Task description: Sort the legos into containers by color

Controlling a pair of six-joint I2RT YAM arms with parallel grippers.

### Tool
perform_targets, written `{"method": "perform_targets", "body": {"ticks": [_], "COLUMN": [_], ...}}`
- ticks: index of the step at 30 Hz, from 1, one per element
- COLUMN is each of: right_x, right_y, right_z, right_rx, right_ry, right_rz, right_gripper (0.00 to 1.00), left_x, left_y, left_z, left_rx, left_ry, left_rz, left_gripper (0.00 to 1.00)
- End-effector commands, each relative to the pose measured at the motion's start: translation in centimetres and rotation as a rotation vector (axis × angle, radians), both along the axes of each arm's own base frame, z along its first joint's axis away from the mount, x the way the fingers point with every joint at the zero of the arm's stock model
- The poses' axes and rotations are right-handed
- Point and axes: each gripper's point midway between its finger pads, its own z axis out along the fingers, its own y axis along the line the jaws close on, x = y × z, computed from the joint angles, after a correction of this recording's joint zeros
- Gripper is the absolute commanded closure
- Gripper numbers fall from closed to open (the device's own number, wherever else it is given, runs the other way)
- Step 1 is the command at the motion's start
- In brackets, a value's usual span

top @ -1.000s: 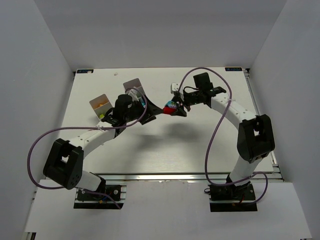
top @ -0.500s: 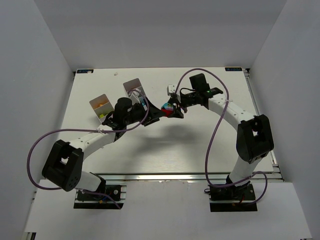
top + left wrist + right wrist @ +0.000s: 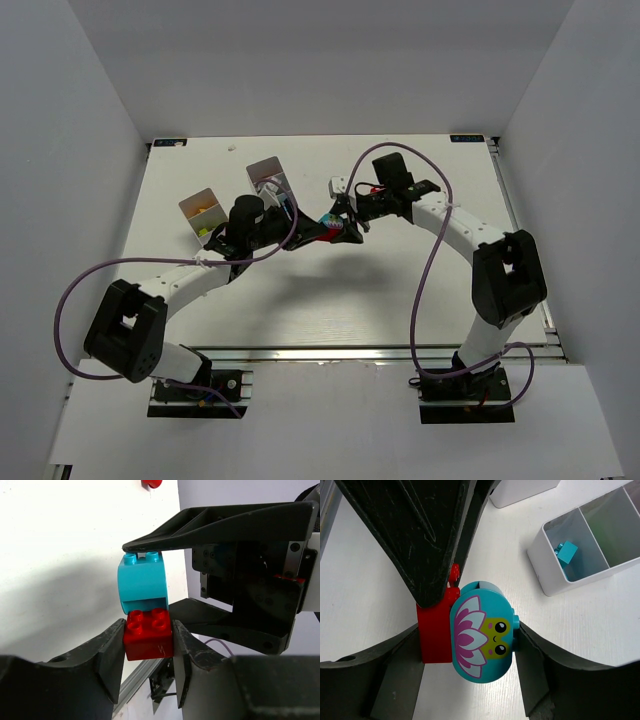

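Now, with my left gripper [image 3: 148, 649] clamped on the red brick [image 3: 148, 639] and my right gripper [image 3: 470, 652] closed across both that brick and the teal piece [image 3: 482, 630] stuck to it, above the table [image 3: 600, 625], I'd open my right gripper and keep hold with my left.

White table [image 3: 330, 300] between plain grey enclosure walls [image 3: 300, 60].

From where I stand, no word, number or brand can be read anywhere, and the only printed mark is a picture on the face of the round teal piece [image 3: 482, 630]: a green frog's face with two eyes, set in a pink-and-white flower.
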Motion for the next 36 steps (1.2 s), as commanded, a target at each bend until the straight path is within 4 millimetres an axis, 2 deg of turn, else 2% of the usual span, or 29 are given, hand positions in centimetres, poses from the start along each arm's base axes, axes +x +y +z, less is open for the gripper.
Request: {"method": "perform_targets", "body": {"ticks": [1, 7, 8, 10, 11, 13, 14, 15, 17, 18, 22, 27, 30, 32, 33, 35, 36], "right_x": [-0.3, 0.1, 0.1, 0.0, -0.1, 0.1, 0.0, 0.0, -0.1, -0.2, -0.8, -2.0, -3.2, -3.4, -3.5, -3.7, -4.1], "right_y": [0.2, 0.3, 0.3, 0.4, 0.4, 0.3, 0.3, 0.2, 0.2, 0.1, -0.3, -0.4, -0.3, 0.0, 0.2, 0.7, 1.0], "right_z": [2.2, 2.1, 2.1, 2.2, 2.1, 2.1, 2.0, 1.9, 1.8, 1.6, 1.3, 2.2, 2.5, 2.5, 3.2, 3.3, 3.9], "right_rx": [0.046, 0.045, 0.046, 0.049, 0.047, 0.043, 0.040, 0.036, 0.031, 0.022, 0.009, 0.030, 0.029, 0.038, 0.043, 0.052, 0.053], "right_ry": [-0.054, -0.048, -0.046, -0.047, -0.046, -0.050, -0.048, -0.043, -0.037, -0.029, -0.016, 0.005, 0.072, 0.088, 0.096, 0.100, 0.106], "right_rz": [0.017, -0.002, -0.002, 0.003, 0.005, -0.001, -0.001, -0.003, 0.004, 0.004, 0.008, 0.054, 0.108, 0.144, 0.154, 0.182, 0.202], "right_gripper": [0.86, 0.85, 0.85, 0.79, 0.73, 0.50, 0.38, 0.11, 0.11, 0.11, 0.11, 0.10, 0.11, 0.11, 0.10, 0.11, 0.11], "left_x": [0.0, -0.3, -0.4, -0.4, -0.3, -0.1, -0.1, 0.1, 0.2, 0.0, -0.3, -1.2, -1.7, -2.5, -3.0, -4.4, -4.8], "left_y": [-0.1, 0.1, 0.1, 0.1, 0.0, 0.0, 0.1, 0.2, 0.6, 1.1, 3.1, 5.4, 6.3, 6.6, 6.8, 6.7, 6.8], "left_z": [1.5, 1.2, 1.1, 1.0, 1.1, 1.2, 1.1, 1.5, 1.3, 0.4, -0.3, -1.9, -0.9, -1.1, -0.6, -1.4, -1.2], "left_rx": [-0.023, -0.013, -0.009, -0.009, -0.009, -0.005, 0.013, 0.035, 0.093, 0.141, 0.309, 0.476, 0.543, 0.611, 0.625, 0.682, 0.703], "left_ry": [-0.051, -0.042, -0.040, -0.043, -0.047, -0.056, -0.065, -0.104, -0.123, -0.104, -0.189, -0.245, -0.387, -0.503, -0.553, -0.645, -0.693], "left_rz": [-0.010, -0.012, -0.012, -0.014, -0.013, -0.014, -0.020, -0.026, -0.028, -0.023, -0.042, -0.072, -0.104, -0.176, -0.195, -0.313, -0.344], "left_gripper": [0.52, 0.54, 0.56, 0.70, 0.77, 0.93, 0.95, 1.00, 1.00, 1.00, 1.00, 1.00, 1.00, 1.00, 1.00, 1.00, 1.00]}}
